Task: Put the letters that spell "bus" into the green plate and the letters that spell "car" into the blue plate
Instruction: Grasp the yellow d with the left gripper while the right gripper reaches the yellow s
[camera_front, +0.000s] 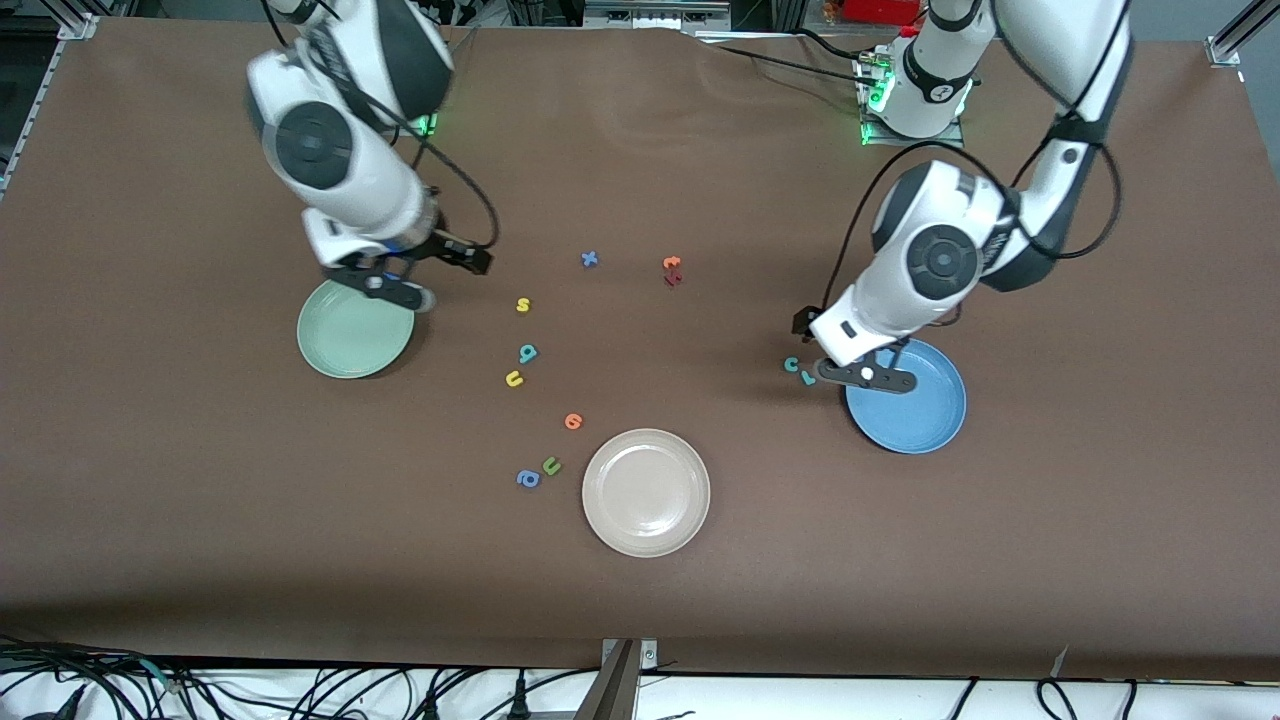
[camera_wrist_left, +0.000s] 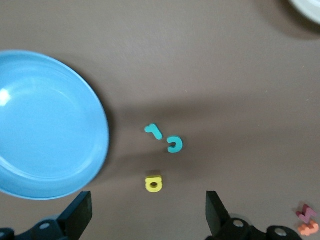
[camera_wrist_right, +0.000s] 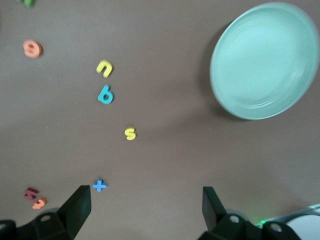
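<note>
My left gripper (camera_front: 868, 377) hangs open over the rim of the blue plate (camera_front: 925, 425), empty. Beside that plate lie the teal "c" (camera_front: 791, 365) and teal "r" (camera_front: 808, 377). In the left wrist view the yellow "a" (camera_wrist_left: 154, 183) lies on the table just ahead of the open left gripper (camera_wrist_left: 148, 210), with "r" (camera_wrist_left: 154, 131), "c" (camera_wrist_left: 175, 144) and the blue plate (camera_wrist_left: 50, 125) around it. My right gripper (camera_front: 388, 286) hangs open and empty high above the table beside the green plate. Yellow "s" (camera_front: 522, 305), teal "b" (camera_front: 527, 352) and yellow "u" (camera_front: 514, 378) lie mid-table.
A beige plate (camera_front: 646, 491) sits nearest the front camera. An orange round letter (camera_front: 572, 421), green "u" (camera_front: 551, 465) and blue "a" (camera_front: 527, 479) lie beside it. A blue "x" (camera_front: 590, 259), orange "t" (camera_front: 671, 263) and a dark red letter (camera_front: 673, 279) lie nearer the bases.
</note>
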